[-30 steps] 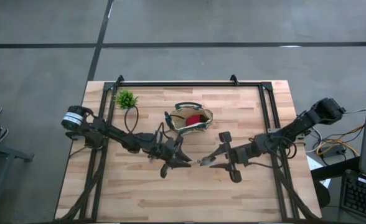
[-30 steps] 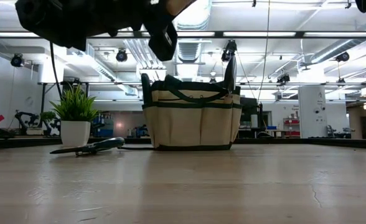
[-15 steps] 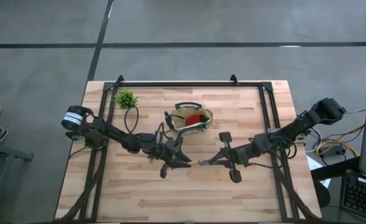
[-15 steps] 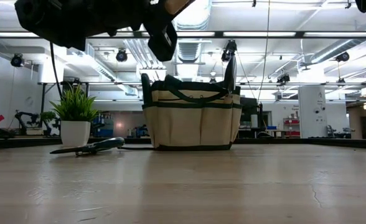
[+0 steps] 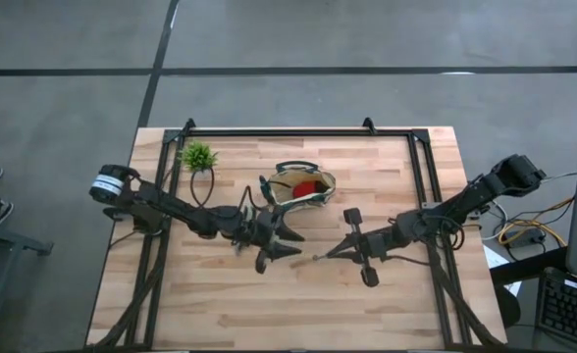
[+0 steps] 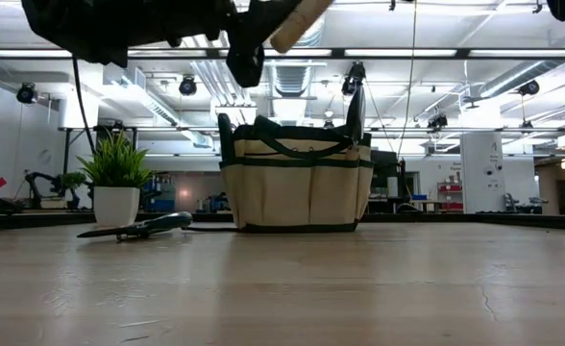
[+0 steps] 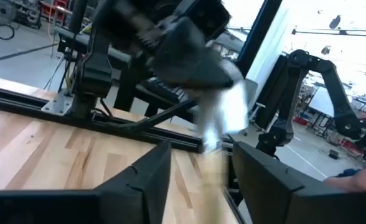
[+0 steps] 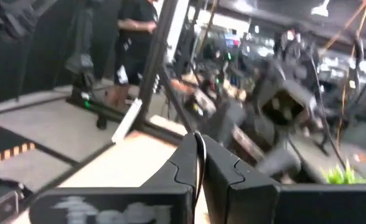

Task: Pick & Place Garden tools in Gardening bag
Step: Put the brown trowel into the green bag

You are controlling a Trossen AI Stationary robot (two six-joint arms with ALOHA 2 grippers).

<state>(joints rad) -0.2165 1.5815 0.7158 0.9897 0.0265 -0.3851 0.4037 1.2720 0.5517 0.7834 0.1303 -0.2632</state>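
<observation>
The trowel (image 5: 313, 257) hangs in the air between my two grippers at mid-table, its wooden handle (image 6: 297, 14) toward the left arm and its metal blade (image 7: 223, 115) toward the right arm. My right gripper (image 5: 326, 255) is shut on the blade. My left gripper (image 7: 198, 155) is open, with a finger on either side of the handle's end. Behind them the tan gardening bag (image 5: 301, 186) stands on its base with a red-headed tool (image 5: 309, 185) inside. A dark-handled pruner (image 6: 138, 228) lies flat on the table left of the bag. My right gripper pinches the trowel's thin metal blade (image 8: 199, 146) between its two fingers. The fingers come at it roughly level from the table's right side. The trowel is lifted clear of the table, its handle pointing toward the left arm.
A small green potted plant (image 5: 198, 155) stands at the far left, close to the pruner. A black frame (image 5: 298, 132) runs along the table's far and side edges. Bare wood lies along the near half (image 5: 298, 314). A person stands beyond the table (image 8: 133, 37).
My right gripper has shut on the trowel's blade. After that my left gripper has opened off the wooden handle and risen a little and shifted slightly toward the table's far side. The trowel stays in the air; more of its handle shows in the low view.
</observation>
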